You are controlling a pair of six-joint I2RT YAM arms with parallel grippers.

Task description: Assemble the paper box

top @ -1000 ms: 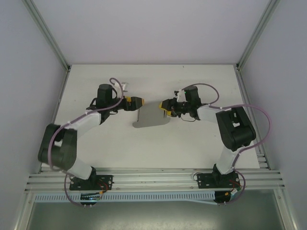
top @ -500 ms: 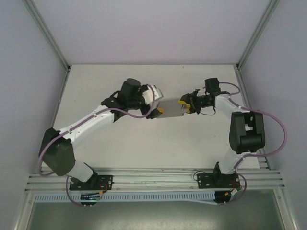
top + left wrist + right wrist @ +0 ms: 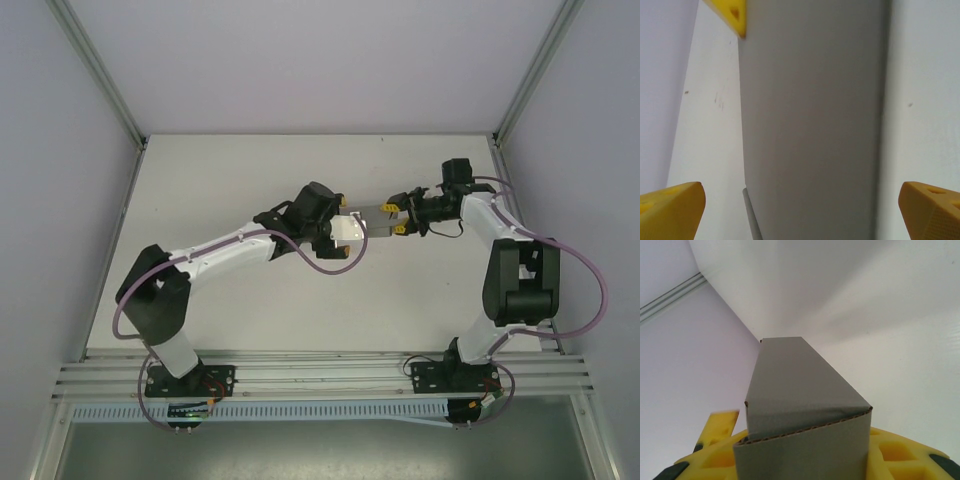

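Paper box [image 3: 372, 211] folded into a sleeve, over the middle of the surface [image 3: 250, 170].
Right hand [image 3: 393, 214] clamps one end; left hand [image 3: 347, 232] gapes wide, fingers [image 3: 670, 210] flanking the other end, no contact.

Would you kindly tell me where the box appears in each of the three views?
Top external: the box is mid-table, between the left claw and the right claw.
Left wrist: the box is a wide grey band down the centre, between the open left claw's yellow fingers.
Right wrist: the box is at lower centre, gripped by the right claw.
Shared landmark: the white table.
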